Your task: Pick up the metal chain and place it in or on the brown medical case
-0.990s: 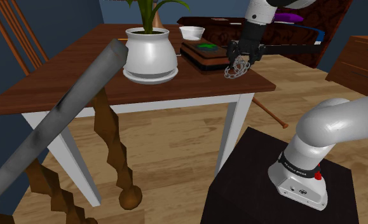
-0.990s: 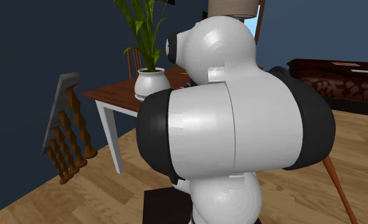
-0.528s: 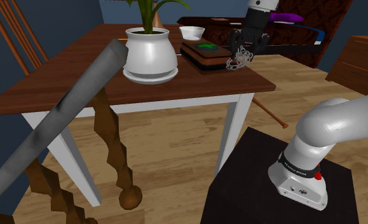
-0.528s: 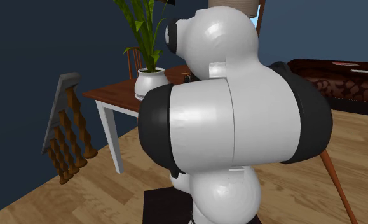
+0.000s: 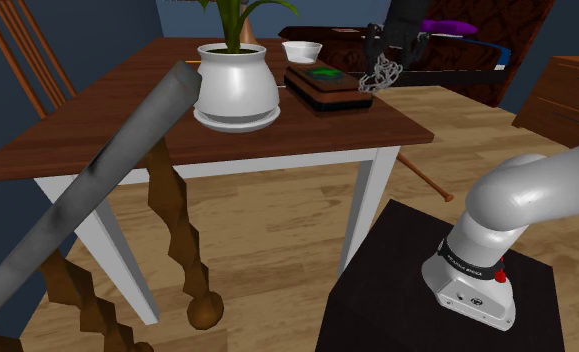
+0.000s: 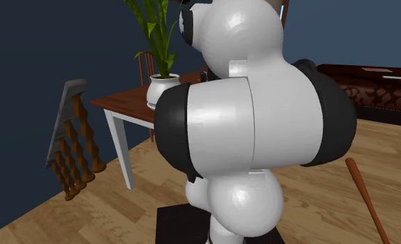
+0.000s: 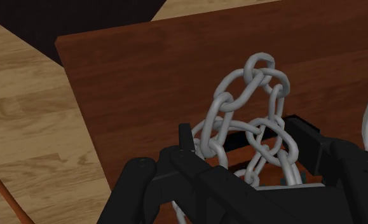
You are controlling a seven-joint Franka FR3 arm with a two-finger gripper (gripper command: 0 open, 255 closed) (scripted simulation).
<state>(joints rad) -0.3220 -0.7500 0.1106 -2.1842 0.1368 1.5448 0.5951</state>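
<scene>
Lifted since a second ago, the gripper (image 5: 385, 56) now sits higher, at the top of the shoulder view right of centre. The metal chain (image 5: 381, 74) dangles from it clear of the tabletop instead of hanging low beside the case. The brown-topped table (image 5: 107, 120) with white legs spans the upper left. A white plant pot (image 5: 235, 85) stands on it. The brown medical case (image 5: 317, 92), flat with a green patch on its lid, lies just right of the pot. The black fingers are clamped on the chain's links. The carry is in hand; next, I judge, comes a short shift left over the case, then release.
</scene>
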